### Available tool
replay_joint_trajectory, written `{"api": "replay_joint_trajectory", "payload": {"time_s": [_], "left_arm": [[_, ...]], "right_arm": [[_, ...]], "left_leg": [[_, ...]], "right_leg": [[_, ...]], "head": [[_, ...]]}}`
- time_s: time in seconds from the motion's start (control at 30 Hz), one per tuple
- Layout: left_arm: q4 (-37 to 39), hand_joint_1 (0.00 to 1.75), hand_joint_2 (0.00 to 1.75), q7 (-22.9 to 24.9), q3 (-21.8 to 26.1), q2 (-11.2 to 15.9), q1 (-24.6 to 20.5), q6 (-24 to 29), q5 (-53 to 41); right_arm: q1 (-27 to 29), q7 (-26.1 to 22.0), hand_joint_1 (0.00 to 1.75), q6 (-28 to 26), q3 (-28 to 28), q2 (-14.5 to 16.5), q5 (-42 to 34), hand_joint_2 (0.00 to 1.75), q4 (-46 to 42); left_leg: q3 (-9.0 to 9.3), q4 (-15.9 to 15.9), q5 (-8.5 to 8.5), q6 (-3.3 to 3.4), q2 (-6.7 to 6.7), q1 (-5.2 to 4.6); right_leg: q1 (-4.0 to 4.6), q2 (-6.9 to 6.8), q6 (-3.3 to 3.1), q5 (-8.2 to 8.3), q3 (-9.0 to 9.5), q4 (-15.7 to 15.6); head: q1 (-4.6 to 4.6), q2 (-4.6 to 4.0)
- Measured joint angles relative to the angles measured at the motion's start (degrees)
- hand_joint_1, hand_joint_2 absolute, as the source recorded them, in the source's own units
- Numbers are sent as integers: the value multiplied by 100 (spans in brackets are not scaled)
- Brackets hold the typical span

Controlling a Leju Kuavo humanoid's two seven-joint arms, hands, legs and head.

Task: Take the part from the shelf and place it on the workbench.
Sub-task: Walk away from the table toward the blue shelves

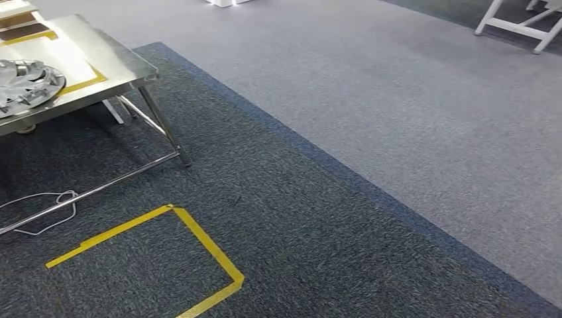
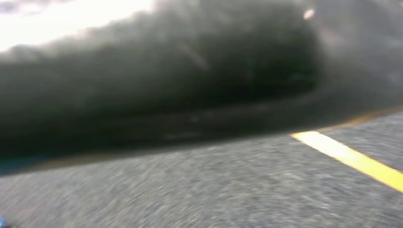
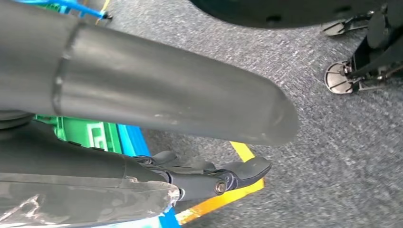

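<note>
Head view: a steel bench (image 1: 99, 53) stands on the dark carpet (image 1: 298, 252), and a round silver part (image 1: 23, 85) lies on its top beside a yellow tape line. On the floor below it a white cable (image 1: 50, 199) curls near a taped yellow outline (image 1: 205, 245).

Left wrist view: everything is blurred. A dark smear (image 2: 166, 80) hangs over the carpet and a yellow strip (image 2: 351, 159), and I cannot tell how the left hand is set.

Right wrist view: the right hand (image 3: 157, 109) reaches out over the carpet, its thick grey thumb above the darker fingers (image 3: 242, 170). The fingers stretch fairly straight. Crinkled clear film is wrapped on the hand itself. A green and blue crate (image 3: 102, 135) sits behind the fingers, and orange-yellow tape (image 3: 223, 199) lies just past their tips.
</note>
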Motion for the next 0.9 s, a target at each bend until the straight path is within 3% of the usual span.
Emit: {"api": "replay_joint_trajectory", "payload": {"time_s": [0.07, 0.13, 0.2, 0.27, 0.33, 0.37, 0.43, 0.5, 0.57, 0.63, 0.7, 0.77, 0.83, 0.87, 0.9], "left_arm": [[105, 0, 0, -179, 123, 11, -70, -3, -199], [221, 0, 0, -374, 267, 19, -163, -12, -354], [369, 0, 0, -603, 428, 29, -279, -21, -466], [549, 0, 0, -785, 621, 45, -387, -11, -562], [736, 0, 0, -877, 823, 69, -485, 22, -660], [833, 0, 0, -904, 917, 86, -537, 41, -709], [1028, 0, 0, -943, 1072, 123, -649, 79, -800], [1221, 0, 0, -969, 1198, 177, -745, 114, -893], [1419, 0, 0, -988, 1308, 254, -835, 151, -982], [1589, 0, 0, -1006, 1386, 316, -917, 179, -1037], [1705, 0, 0, -1020, 1434, 357, -965, 188, -1057], [1816, 0, 0, -1031, 1474, 406, -982, 194, -1078], [1960, 0, 0, -1049, 1518, 472, -994, 216, -1119], [2042, 0, 0, -1060, 1541, 506, -1006, 233, -1145], [2118, 0, 0, -1070, 1560, 541, -1025, 255, -1165]], "right_arm": [[1, 0, 0, -45, -9, 1, -21, 0, 14], [13, 7, 0, -78, -18, -1, -76, 0, 24], [15, 37, 0, -119, -22, -3, -164, 0, 33], [9, 82, 0, -175, -6, -4, -292, 0, 38], [15, 139, 0, -246, 27, -4, -465, 0, 43], [20, 170, 0, -280, 53, -5, -562, 0, 44], [25, 235, 0, -328, 131, -8, -766, 0, 44], [19, 310, 0, -356, 242, -10, -992, 0, 39], [40, 396, 0, -382, 387, -11, -1209, 0, 26], [88, 458, 0, -404, 512, -10, -1347, 0, 10], [119, 484, 0, -416, 589, -5, -1401, 0, -4], [126, 496, 0, -421, 658, -2, -1458, 0, -21], [142, 534, 0, -442, 740, -2, -1597, 0, -45], [161, 564, 0, -462, 790, -2, -1691, 0, -61], [186, 593, 0, -487, 845, 0, -1788, 0, -78]], "left_leg": [[84, -252, 20, 38, -156, -12], [95, -309, 41, 71, -39, -14], [113, -371, 78, 125, 110, 5], [117, -391, 84, 153, 274, 4], [115, -387, 73, 152, 454, -2], [115, -386, 67, 146, 539, -2], [131, -383, 49, 118, 692, -1], [165, -369, 13, 56, 802, -26], [201, -359, -13, -23, 881, -46], [236, -358, -35, -101, 933, -23], [192, -179, -211, -162, 769, 3], [-52, 418, -587, -178, 513, 9], [-358, 1076, -834, -163, 421, 6], [-432, 1195, -794, -148, 408, 4], [-420, 1106, -636, -126, 398, 1]], "right_leg": [[-18, 117, 71, 15, -74, 19], [-47, 165, 148, 32, -146, 26], [-47, -78, 202, -127, -294, 267], [-55, -371, 253, -493, -617, 916], [-78, -447, 302, -724, -924, 1529], [-88, -464, 319, -688, -950, 1581], [-107, -560, 332, -356, -641, 1025], [-104, -784, 299, -94, -215, 279], [-80, -867, 224, -51, -91, 28], [-69, -756, 135, -38, -109, 30], [-77, -650, 54, -7, -87, 11], [-69, -527, -1, 25, -86, 5], [-40, -375, -27, 37, -91, 9], [-25, -295, -32, 38, -87, 11], [-12, -214, -34, 38, -80, 14]], "head": [[2, 0], [-6, 0], [27, 0], [67, 0], [71, 0], [73, 0], [74, 0], [70, 0], [46, 0], [27, 0], [18, 0], [4, 0], [3, 0], [2, 0], [2, 0]]}}
